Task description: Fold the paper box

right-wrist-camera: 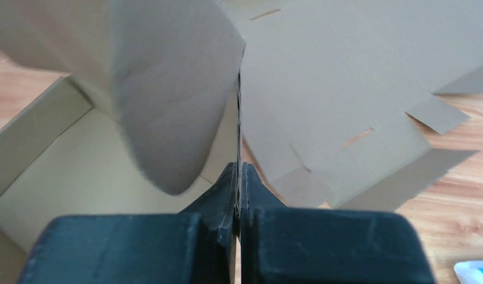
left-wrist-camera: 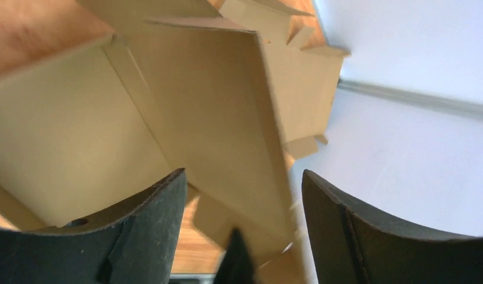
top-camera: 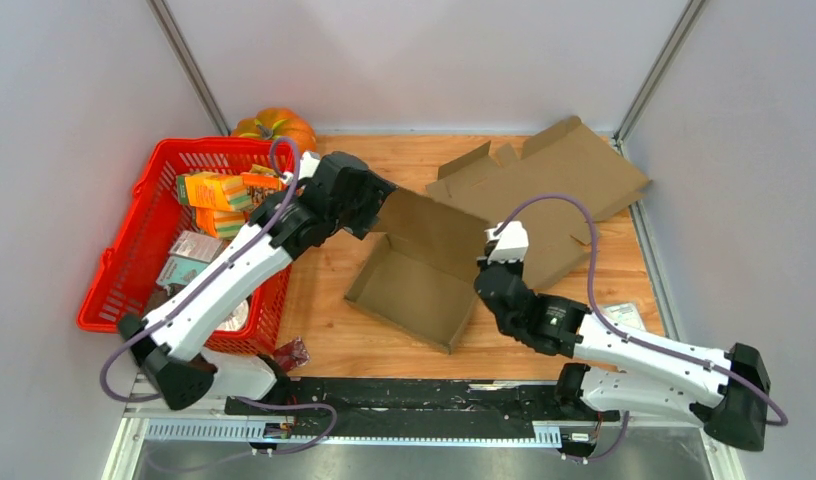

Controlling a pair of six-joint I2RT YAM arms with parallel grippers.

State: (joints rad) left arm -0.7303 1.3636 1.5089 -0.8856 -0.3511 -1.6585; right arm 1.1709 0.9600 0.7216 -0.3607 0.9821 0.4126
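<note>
Right fingers (right-wrist-camera: pixel 232 195) clamp shut on the paper box (top-camera: pixel 409 285) wall, left fingers (top-camera: pixel 372 212) gape around its flap; mid-fold, left should grip next.

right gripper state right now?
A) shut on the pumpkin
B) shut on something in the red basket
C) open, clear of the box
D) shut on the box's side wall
D: in the right wrist view the right gripper has its fingers pressed together on the thin edge of the box wall, with no gap between them.
</note>
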